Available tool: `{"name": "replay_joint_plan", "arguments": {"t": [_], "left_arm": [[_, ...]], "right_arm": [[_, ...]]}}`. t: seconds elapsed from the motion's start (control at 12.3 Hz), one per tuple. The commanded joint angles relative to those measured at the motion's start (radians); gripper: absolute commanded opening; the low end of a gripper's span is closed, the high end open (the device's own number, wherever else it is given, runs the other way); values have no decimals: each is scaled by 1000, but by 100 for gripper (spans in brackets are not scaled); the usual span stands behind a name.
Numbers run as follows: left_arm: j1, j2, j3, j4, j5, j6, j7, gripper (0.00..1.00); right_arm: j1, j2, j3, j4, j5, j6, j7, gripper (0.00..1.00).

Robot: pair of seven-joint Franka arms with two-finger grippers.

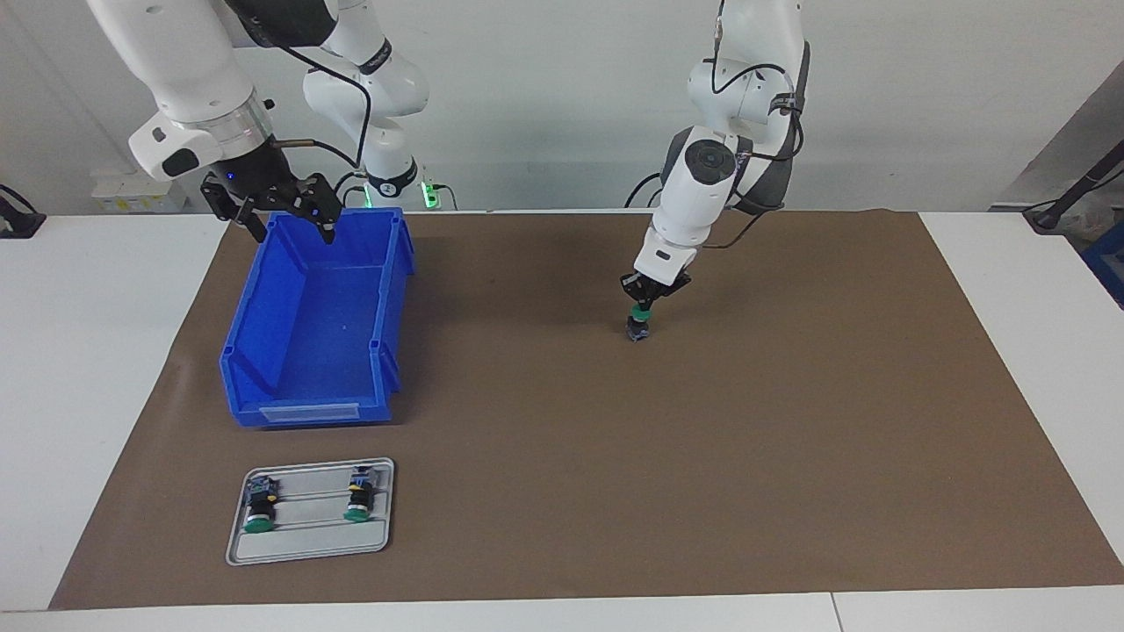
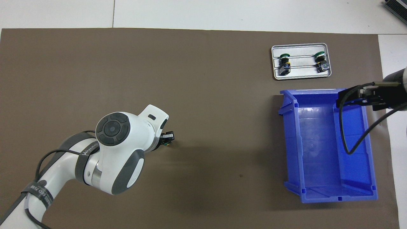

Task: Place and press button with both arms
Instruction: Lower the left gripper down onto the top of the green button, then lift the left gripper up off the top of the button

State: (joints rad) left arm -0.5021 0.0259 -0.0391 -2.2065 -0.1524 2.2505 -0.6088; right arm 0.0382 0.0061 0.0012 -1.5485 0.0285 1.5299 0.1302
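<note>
Facing view: the left tool [image 1: 644, 307] is pressed together on the button [image 1: 639, 323], pinching its green cap from above. The button hangs upright, its grey-blue end down above the brown mat [image 1: 702, 456], roughly mid-surface and toward the robots' end. Open mat lies all around it, widest toward the left arm's end and toward the mat's edge farthest from the robots. The right tool [image 1: 285, 224] hangs with its fingers spread over the rim of the blue bin [image 1: 316, 342] that lies nearest the robots, holding nothing; that arm waits. The bin sits at the right arm's end of the mat, close to the mat's edge there. Farther from the robots than the bin, a grey tray [image 1: 312, 549] lies flat with two spare buttons [image 1: 260, 507] on it, green caps pointing away from the robots. A narrow strip of mat separates tray from bin. The white surface [image 1: 97, 395] shows bare outside the mat's edges.

Overhead view: the left arm's wrist covers most of the left tool [image 2: 167, 140]; only a dark tip and a speck of green from the button [image 2: 165, 144] show. Writing on the arm's grey strap is too small to read. The right tool [image 2: 353, 97] reaches in over the bin's [image 2: 318, 190] wall at the right arm's end. The tray [image 2: 300, 75] lies just past the bin, near the mat's [image 2: 206, 79] corner.
</note>
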Motion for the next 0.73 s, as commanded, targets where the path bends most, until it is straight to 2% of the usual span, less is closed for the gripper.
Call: {"name": "replay_joint_plan", "arguments": {"t": [0.0,0.41,0.65], "left_arm": [[-19,-32,5,-61,22,41,-23,0],[-50,-8,5,-113,22,130,-25,0],[-38,23,8,-78,24,129,-19,0]], "right_arm": [[-4,-28,-3,-33,27,12,-23,100],[-12,-28,-3,-33,27,9,-21,100],[-38,-26,-4,-30,27,15,-27,100]]}}
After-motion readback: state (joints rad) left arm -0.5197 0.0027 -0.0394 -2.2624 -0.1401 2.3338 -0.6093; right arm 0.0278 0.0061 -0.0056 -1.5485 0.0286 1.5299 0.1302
